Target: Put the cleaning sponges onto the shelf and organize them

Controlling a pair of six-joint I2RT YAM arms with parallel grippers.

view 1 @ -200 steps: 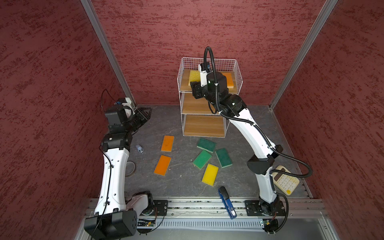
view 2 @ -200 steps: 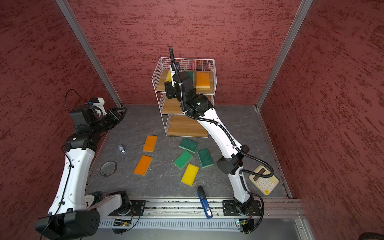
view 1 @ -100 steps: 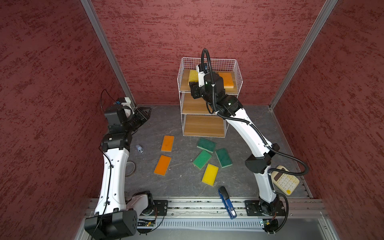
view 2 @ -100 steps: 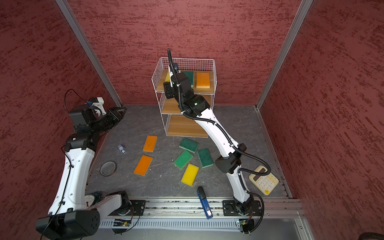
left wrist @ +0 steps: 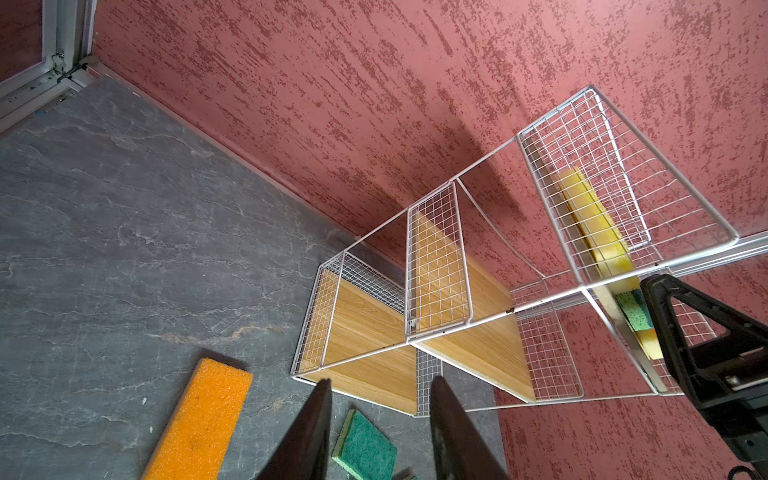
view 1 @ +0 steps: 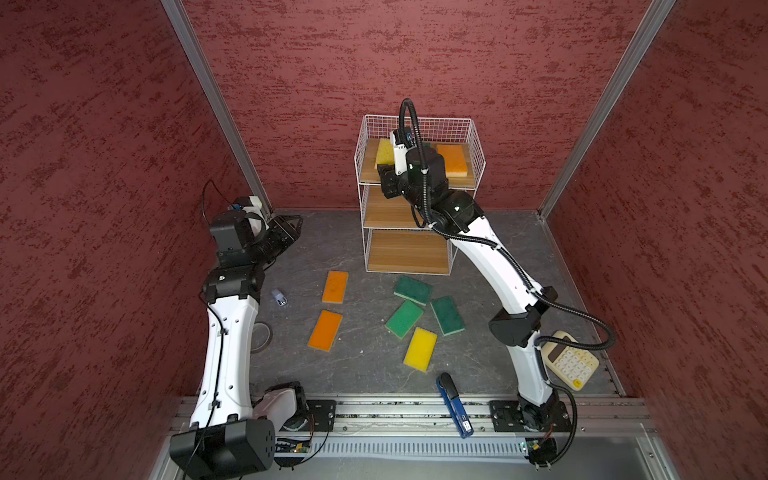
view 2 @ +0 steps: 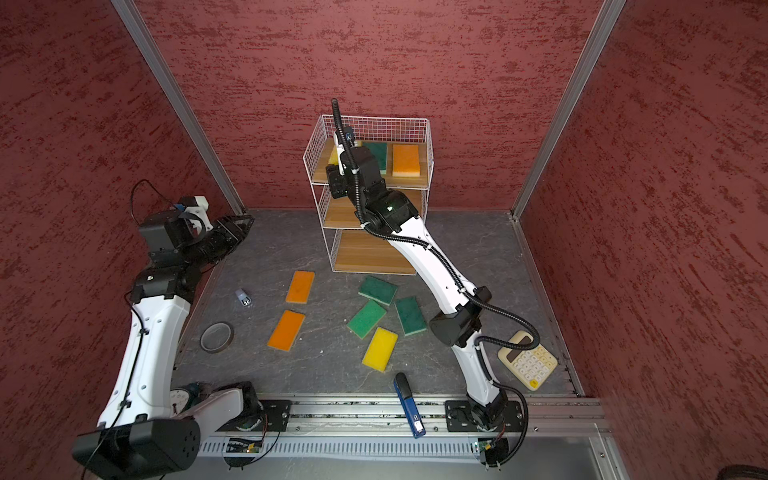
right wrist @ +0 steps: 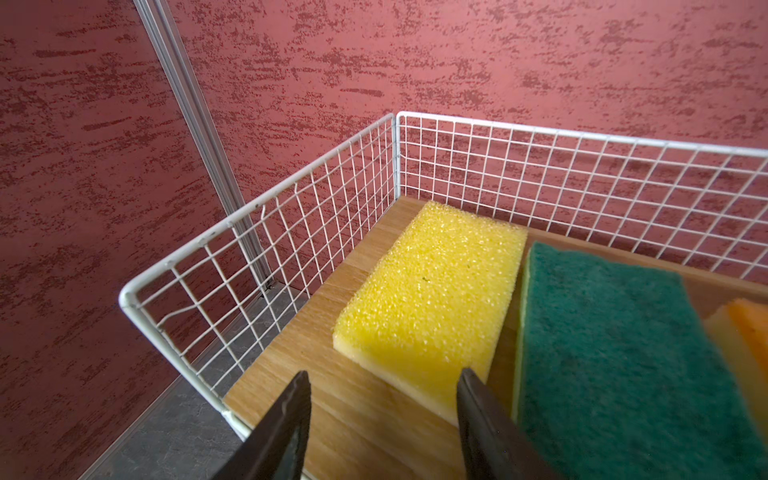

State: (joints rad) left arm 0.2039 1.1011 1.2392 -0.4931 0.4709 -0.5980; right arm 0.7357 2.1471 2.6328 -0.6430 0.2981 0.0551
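Observation:
The shelf (view 1: 415,119) stands against the back wall. Its top tier holds a yellow sponge (right wrist: 432,299), a dark green sponge (right wrist: 615,361) and an orange sponge (view 1: 451,164) side by side. My right gripper (right wrist: 384,374) hovers open and empty over the front of that tier, just short of the yellow sponge. On the floor lie two orange sponges (view 1: 335,286) (view 1: 325,330), three green sponges (view 1: 413,290) (view 1: 404,318) (view 1: 447,315) and a yellow one (view 1: 420,348). My left gripper (view 1: 293,222) is raised at the back left, open and empty.
A cream calculator (view 1: 571,365) lies at the front right beside the right arm's base. There is a blue stapler (view 1: 455,405) at the front rail, a tape ring (view 2: 216,337) by the left arm and a small white-blue item (view 1: 279,297). Red walls close in three sides.
My right wrist has shifted slightly left along the front of the top tier, and its jaws have narrowed a little. The left arm has stayed put.

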